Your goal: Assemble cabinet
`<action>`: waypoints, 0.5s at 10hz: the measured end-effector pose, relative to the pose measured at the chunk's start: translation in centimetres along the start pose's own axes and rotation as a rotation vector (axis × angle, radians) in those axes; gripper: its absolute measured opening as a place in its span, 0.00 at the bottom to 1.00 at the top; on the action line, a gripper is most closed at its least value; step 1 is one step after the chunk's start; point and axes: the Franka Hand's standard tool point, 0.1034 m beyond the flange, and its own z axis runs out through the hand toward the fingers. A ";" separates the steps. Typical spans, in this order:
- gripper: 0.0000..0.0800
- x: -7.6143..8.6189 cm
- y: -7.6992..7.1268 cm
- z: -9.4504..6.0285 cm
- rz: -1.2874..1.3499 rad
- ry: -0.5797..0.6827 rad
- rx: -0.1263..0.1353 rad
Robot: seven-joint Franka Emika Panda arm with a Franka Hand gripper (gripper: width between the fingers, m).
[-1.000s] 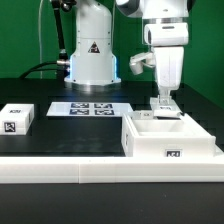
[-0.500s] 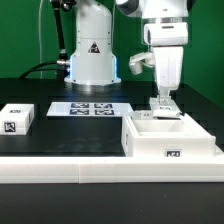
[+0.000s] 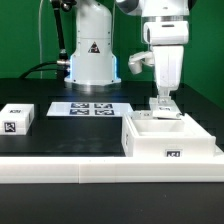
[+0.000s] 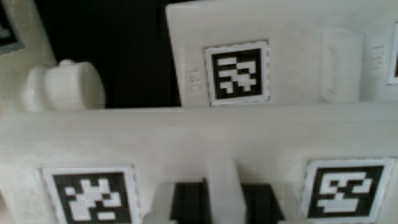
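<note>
The cabinet (image 3: 150,143) is set by the worktop's (image 3: 80,135) front edge at the exterior view's right, mouth upward, long axis across that view, bare worktop to its left. The tool (image 3: 165,102) is seen closed at its rear wall.

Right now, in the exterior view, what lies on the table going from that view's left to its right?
On the table: small white tagged block → marker board → cabinet.
</note>
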 end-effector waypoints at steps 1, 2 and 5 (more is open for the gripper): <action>0.09 0.0 0.0 0.0 0.001 0.000 0.000; 0.09 0.0 0.0 0.0 0.001 0.000 0.000; 0.09 0.0 0.0 0.0 0.001 0.000 0.000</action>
